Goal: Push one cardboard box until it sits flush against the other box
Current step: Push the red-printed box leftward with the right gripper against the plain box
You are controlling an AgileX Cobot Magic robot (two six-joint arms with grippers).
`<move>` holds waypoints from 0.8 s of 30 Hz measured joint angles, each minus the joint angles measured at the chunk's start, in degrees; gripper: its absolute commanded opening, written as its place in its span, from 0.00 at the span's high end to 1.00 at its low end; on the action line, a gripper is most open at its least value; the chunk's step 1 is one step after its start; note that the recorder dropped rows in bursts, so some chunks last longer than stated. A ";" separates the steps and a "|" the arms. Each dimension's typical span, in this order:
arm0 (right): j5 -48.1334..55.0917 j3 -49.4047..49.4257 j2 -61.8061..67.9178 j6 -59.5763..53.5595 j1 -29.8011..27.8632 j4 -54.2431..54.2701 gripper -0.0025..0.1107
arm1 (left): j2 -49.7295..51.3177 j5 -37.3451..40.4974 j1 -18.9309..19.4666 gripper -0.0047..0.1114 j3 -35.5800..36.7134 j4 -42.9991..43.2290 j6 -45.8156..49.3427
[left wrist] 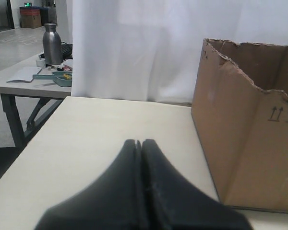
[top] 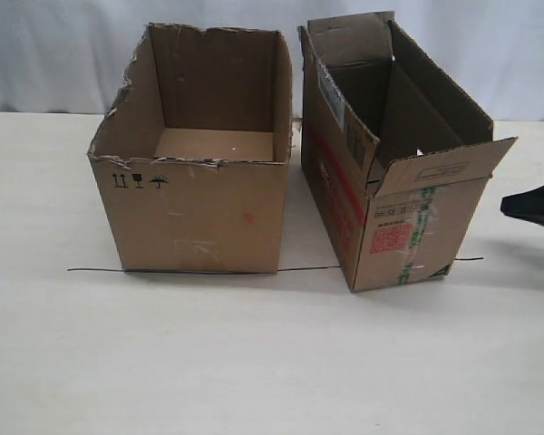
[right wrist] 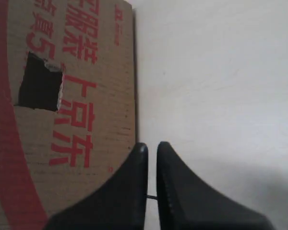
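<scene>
A pale desk (top: 254, 362), white curtain (top: 63, 54) behind, carries two boxes, gapped: cardboard box (top: 408, 217) right, other box (top: 199, 213) left. Left gripper (left wrist: 140, 143) jaws together; right gripper (right wrist: 152, 146) jaws narrow, empty.

White curtain (top: 72, 54) is hung across the back. Pale tabletop (top: 254, 362) is lit evenly. A grey side table (left wrist: 19, 87) is seen, loaded with steel bottle (left wrist: 52, 44), papers (left wrist: 24, 74) and teal tray (left wrist: 62, 81). Glossy grey floor (left wrist: 9, 48) is seen beyond.
</scene>
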 measured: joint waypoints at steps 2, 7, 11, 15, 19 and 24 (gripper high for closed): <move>0.94 -0.17 1.94 -0.37 0.56 0.00 0.93 | 0.00 0.00 0.00 0.96 0.00 0.00 0.00; 1.85 -0.26 4.99 -1.35 4.10 0.74 0.93 | 0.00 0.00 0.00 0.96 0.00 0.00 0.00; 2.72 -1.92 5.52 -1.35 8.33 1.38 0.93 | 0.00 0.00 0.00 0.96 0.00 0.00 0.00; 2.86 -3.26 5.52 -1.15 12.94 4.33 0.93 | 0.00 0.00 0.00 0.96 0.00 0.00 0.00; 2.86 -4.25 5.62 1.19 15.11 4.55 0.93 | 0.00 0.00 0.00 0.96 0.00 0.00 0.00; 2.86 -4.58 5.62 2.70 16.17 4.71 0.93 | 0.00 0.00 0.00 0.96 0.00 0.00 0.00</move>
